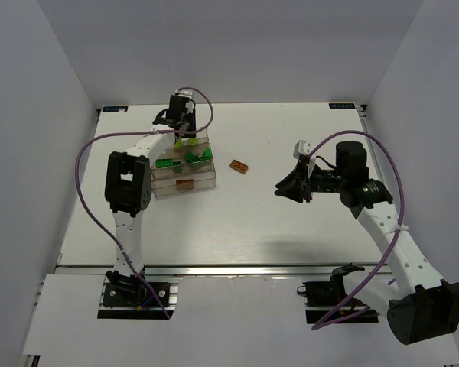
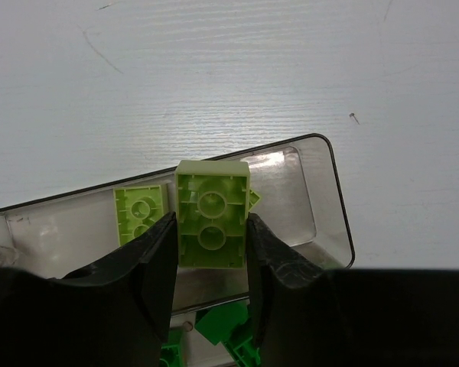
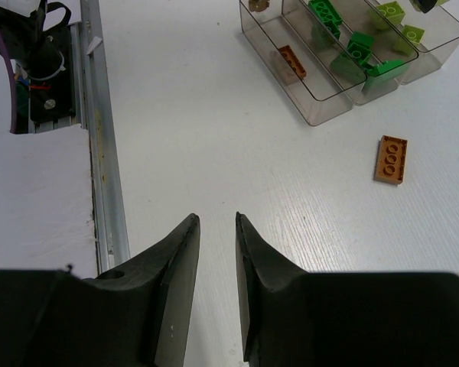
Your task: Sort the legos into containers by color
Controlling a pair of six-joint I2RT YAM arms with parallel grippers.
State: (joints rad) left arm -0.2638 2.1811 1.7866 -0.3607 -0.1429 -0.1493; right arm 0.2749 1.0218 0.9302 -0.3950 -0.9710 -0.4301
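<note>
My left gripper [image 2: 211, 219] is shut on a lime lego [image 2: 212, 191], held underside up over the far bin of the clear containers [image 2: 325, 206]. A second lime lego [image 2: 141, 214] lies in that bin, and dark green legos [image 2: 229, 325] show in the bin below. From above, the left gripper [image 1: 182, 122] hangs over the back of the containers [image 1: 185, 182]. One orange lego [image 1: 239, 166] lies loose on the table right of them. My right gripper [image 1: 279, 189] hovers part open and empty; its wrist view shows the loose orange lego [image 3: 390, 159] and the containers [image 3: 321, 107].
In the right wrist view, an orange brick [image 3: 292, 61] lies in the nearest bin, with dark green bricks [image 3: 352, 50] in the middle and lime ones [image 3: 394, 15] beyond. A metal rail [image 3: 99, 153] runs along the table's near edge. White walls enclose the table.
</note>
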